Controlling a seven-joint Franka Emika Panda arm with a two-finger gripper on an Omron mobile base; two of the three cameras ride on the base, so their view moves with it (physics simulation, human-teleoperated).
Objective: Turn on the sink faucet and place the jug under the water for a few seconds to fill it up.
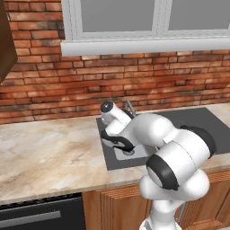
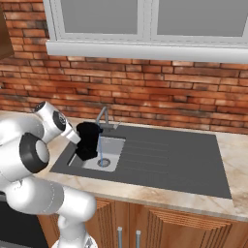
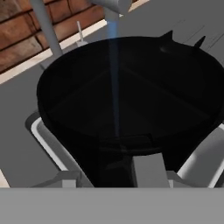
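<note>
Jug [image 2: 88,140] is held up over the left side of the sink [image 2: 114,145], gripper [image 2: 77,139] clamped on its handle with jaws closed about it. Faucet [image 2: 102,117] is already on: a thin blue stream of water [image 2: 101,149] runs from the spout. In the hand view the water [image 3: 113,78] passes over the jug's dark top [image 3: 131,96]; looks like filling is underway. Left to do, I judge: hold it there a few seconds. Cannot tell how full it is.
</note>
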